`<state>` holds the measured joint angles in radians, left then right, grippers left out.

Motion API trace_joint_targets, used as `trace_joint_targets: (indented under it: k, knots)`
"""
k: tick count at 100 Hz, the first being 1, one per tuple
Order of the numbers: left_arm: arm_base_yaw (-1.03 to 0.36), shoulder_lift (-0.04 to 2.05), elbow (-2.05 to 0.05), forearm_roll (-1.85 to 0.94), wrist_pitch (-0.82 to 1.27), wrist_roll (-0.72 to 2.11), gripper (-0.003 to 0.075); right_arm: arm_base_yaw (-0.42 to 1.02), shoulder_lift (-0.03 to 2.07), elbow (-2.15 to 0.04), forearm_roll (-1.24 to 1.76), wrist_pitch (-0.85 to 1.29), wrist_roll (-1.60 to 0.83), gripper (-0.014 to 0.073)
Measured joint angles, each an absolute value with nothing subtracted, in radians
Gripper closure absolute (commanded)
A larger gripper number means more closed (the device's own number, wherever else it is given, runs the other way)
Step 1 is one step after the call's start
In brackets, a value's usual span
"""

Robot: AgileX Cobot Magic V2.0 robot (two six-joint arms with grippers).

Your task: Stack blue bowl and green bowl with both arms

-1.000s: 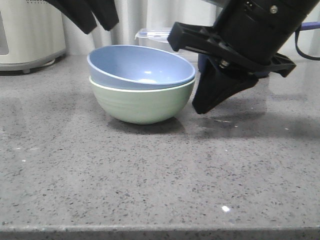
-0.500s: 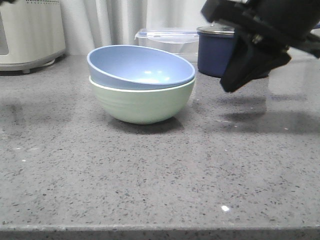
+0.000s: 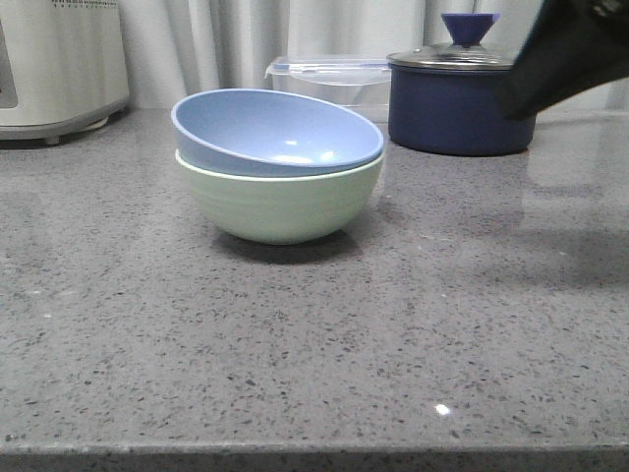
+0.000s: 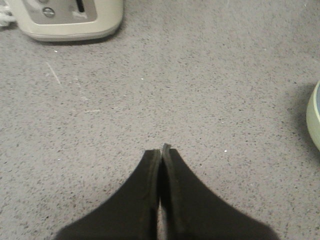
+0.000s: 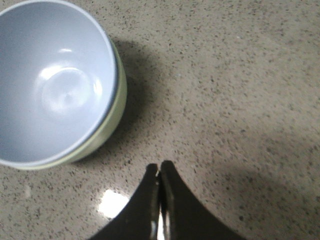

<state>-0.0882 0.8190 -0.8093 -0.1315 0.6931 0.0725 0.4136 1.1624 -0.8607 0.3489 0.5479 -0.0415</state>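
stack: blue bowl (image 3: 278,131) nested, tilted, in green bowl (image 3: 280,202)
fingers: both pairs together, empty
tip: retreat clear of the rims

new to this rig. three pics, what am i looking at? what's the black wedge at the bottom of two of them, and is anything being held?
This is a two-armed robot at a grey speckled countertop. One picture is from a front camera looking forward over the counter; the other two are from cameras on each wrist.

The black wedges are the grippers seen from just behind: the left gripper and the right gripper. Both are shut and hold nothing. In the front view only a dark piece of the right arm shows, top right.

On the counter, the blue bowl sits nested in the green bowl, slightly tilted. Behind them stand a clear lidded container, a navy saucepan with a lid, and a cream appliance at far left.
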Motion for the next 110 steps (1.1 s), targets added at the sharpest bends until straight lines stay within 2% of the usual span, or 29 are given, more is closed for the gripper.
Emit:
trace_joint_targets:
  k: [61, 87, 110]
  knots:
    - [-0.086, 0.439, -0.460, -0.124, 0.490, 0.073, 0.0741, 0.414, 0.665, -0.446, 0.305, 0.365, -0.042, 0.0674]
    - [-0.086, 0.318, -0.373, -0.123, 0.432, 0.076, 0.0741, 0.414, 0.433, -0.365, 0.300, 0.350, -0.042, 0.0674]
    - [-0.086, 0.291, -0.366, -0.122, 0.403, 0.078, 0.0741, 0.414, 0.363, -0.356, 0.292, 0.350, -0.042, 0.0674]
